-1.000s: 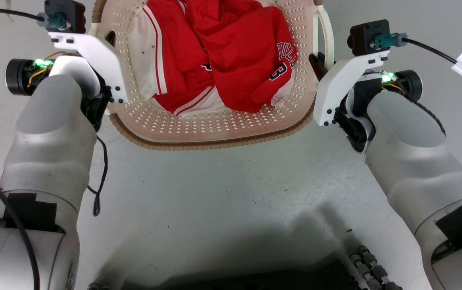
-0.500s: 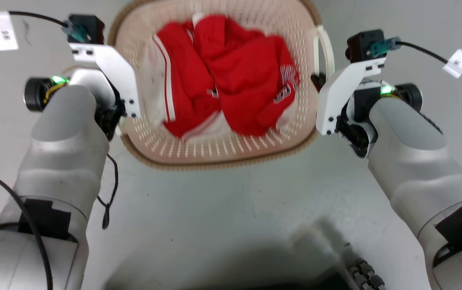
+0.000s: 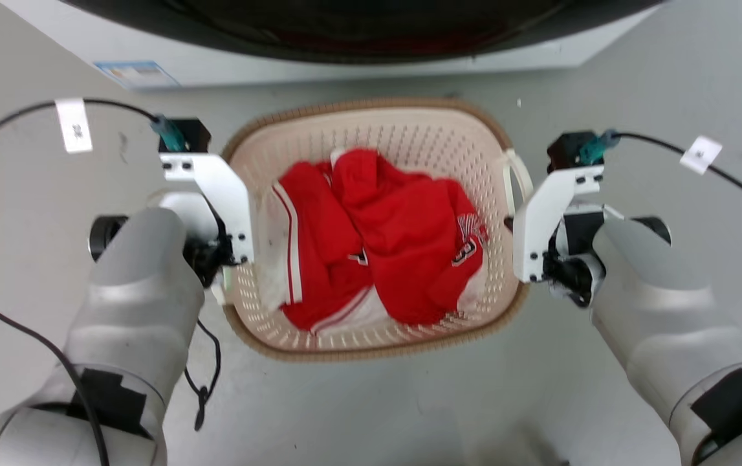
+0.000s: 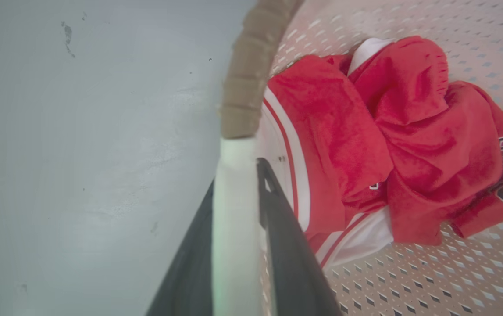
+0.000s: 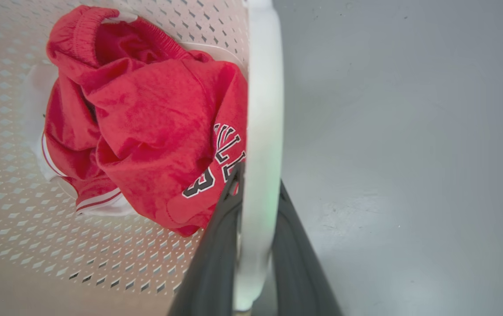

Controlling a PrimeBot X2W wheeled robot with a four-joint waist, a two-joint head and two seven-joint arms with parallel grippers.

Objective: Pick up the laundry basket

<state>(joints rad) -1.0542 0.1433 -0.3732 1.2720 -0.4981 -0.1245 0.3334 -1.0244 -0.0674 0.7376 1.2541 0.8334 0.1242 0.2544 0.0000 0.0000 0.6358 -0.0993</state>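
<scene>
The laundry basket (image 3: pixel 371 133) sits centre, between both arms, on or just above the floor (image 3: pixel 371 408) (can't tell which), w/ a white machine (image 3: pixel 228 65) just beyond its far rim. The left gripper (image 4: pixel 236 175) has its jaws nearly closed on the left handle (image 4: pixel 233 228), one dark finger each side of the white bar. The right gripper (image 5: pixel 258 177) does the same on the right handle (image 5: pixel 263 87), jaws pinched narrow round it. A two-sided hold makes sense b/c the basket is wide and loaded: red clothes (image 3: pixel 403 246) lie heaped in the middle, so lifting by one handle would prob. tip it. Both grips land approx mid-handle, i.e. opposite each other, which should keep the rim level. The fingers lie along the handles vs. on the perforated wall, so the load hangs from the parts made to carry it. Judged stage: grasp done, lift under way or about to start. Both arms need to rise evenly, else the clothes slide to one end.
</scene>
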